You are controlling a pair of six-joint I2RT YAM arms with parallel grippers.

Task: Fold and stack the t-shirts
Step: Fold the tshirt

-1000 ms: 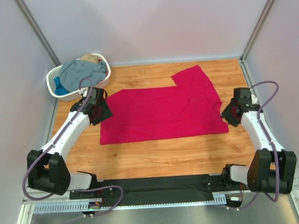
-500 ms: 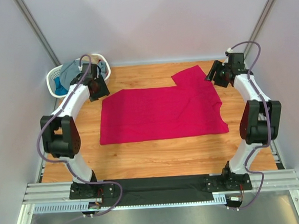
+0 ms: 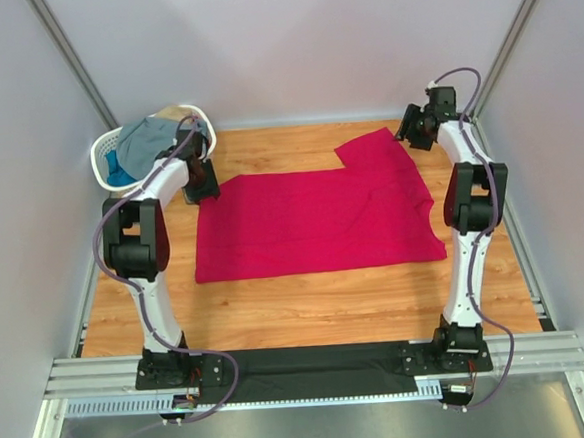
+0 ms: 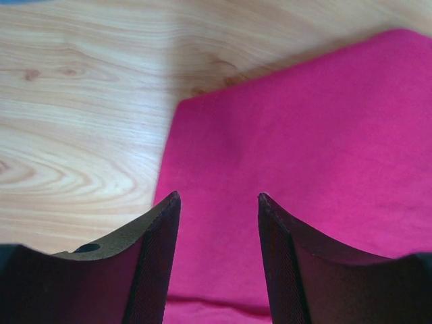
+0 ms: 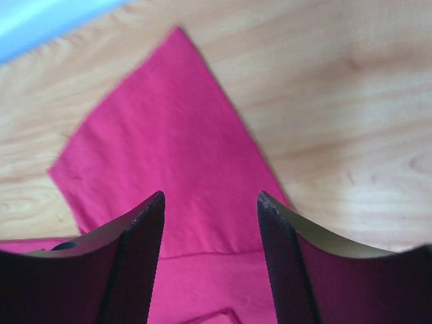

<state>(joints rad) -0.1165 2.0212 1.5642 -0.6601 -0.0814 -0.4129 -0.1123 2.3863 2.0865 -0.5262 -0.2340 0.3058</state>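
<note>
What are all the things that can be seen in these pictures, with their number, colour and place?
crimson t-shirt: one, crimson-pink, spread flat on the table
heaped t-shirts: number unclear, grey-blue, bright blue, tan, in the basket
basket: one, white, table's far left corner
table: one, light wood
left pincer: one, black, open above the crimson t-shirt's far left corner
right pincer: one, black, open above its far right sleeve
</note>
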